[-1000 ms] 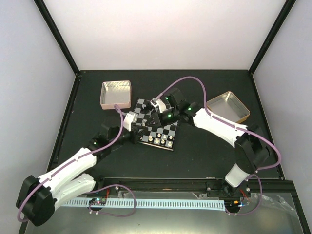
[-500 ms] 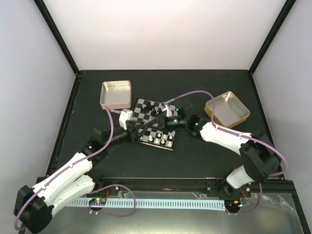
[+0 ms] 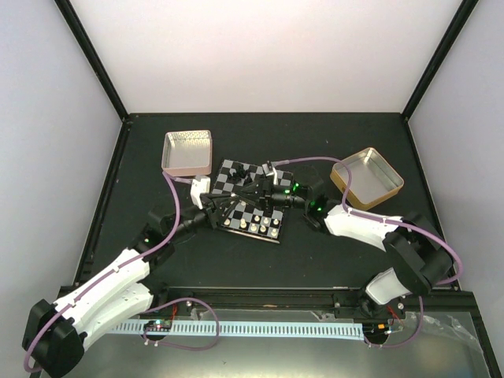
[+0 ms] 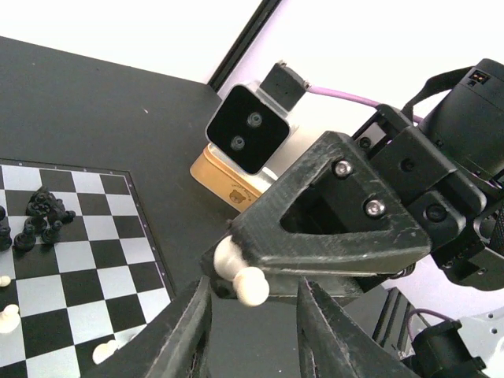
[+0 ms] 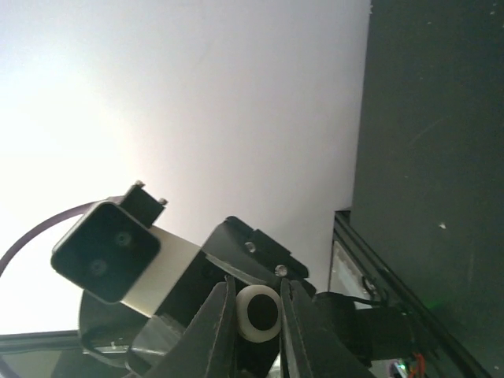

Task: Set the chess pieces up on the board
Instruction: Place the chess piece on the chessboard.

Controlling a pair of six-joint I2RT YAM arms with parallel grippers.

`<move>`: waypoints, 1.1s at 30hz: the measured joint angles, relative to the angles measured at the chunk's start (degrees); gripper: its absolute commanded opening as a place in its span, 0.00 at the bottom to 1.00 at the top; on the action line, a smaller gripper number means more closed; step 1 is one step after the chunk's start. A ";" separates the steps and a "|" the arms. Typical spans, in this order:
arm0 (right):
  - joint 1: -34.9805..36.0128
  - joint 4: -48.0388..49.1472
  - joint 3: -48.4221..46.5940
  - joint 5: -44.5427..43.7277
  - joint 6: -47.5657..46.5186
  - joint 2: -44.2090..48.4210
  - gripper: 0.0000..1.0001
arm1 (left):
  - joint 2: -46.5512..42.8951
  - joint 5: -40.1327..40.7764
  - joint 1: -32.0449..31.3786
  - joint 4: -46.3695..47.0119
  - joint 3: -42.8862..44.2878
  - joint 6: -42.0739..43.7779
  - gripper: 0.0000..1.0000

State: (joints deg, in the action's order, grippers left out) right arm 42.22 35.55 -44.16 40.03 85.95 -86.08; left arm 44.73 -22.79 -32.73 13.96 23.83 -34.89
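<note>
The board [image 3: 231,170] lies mid-table, with cream chess pieces [image 3: 257,227] along its near edge and black ones [image 4: 39,214] bunched further in. Both grippers meet just above it. My right gripper [image 3: 257,194] is shut on a cream pawn [image 4: 239,266]. The pawn's round base [image 5: 260,313] shows between the right gripper's [image 5: 258,285] fingers. Its head points into my left gripper [image 4: 253,298], whose fingers [image 4: 189,323] stand open on either side of the head without touching it. In the top view the left gripper [image 3: 236,205] faces the right one.
A pink tin [image 3: 187,151] stands left of the board at the back. A gold tin [image 3: 368,177] sits to the right and also shows behind the right gripper as the gold tin [image 4: 224,179]. The board [image 4: 75,264] carries a few loose cream pieces [image 4: 103,351].
Both grippers have come together over the board. The left jaws went from shut to open around the pawn's head. The right arm swung low toward the left gripper.
</note>
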 measured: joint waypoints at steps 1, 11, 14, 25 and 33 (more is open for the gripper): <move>0.00 0.96 0.07 0.04 0.83 0.00 0.07 | 0.02 0.04 0.00 0.00 0.00 -0.02 0.29; 0.00 3.69 0.07 1.03 3.15 0.00 0.07 | 0.02 0.52 0.00 -0.22 0.13 0.35 0.29; 0.00 3.67 0.07 1.11 3.04 0.00 0.07 | 0.02 0.52 0.00 -0.37 0.44 0.70 0.27; 0.00 2.95 0.07 1.14 2.43 0.00 0.07 | -0.04 0.52 0.00 -0.61 0.68 1.46 0.24; 0.00 1.75 0.07 1.20 1.09 -0.11 0.07 | -0.04 0.68 0.00 -0.59 1.09 1.90 0.27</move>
State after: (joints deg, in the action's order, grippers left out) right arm 42.22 37.30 -44.10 41.23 87.05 -86.19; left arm 44.69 -22.11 -32.73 13.37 24.93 -32.99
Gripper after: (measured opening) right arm 0.112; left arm 0.271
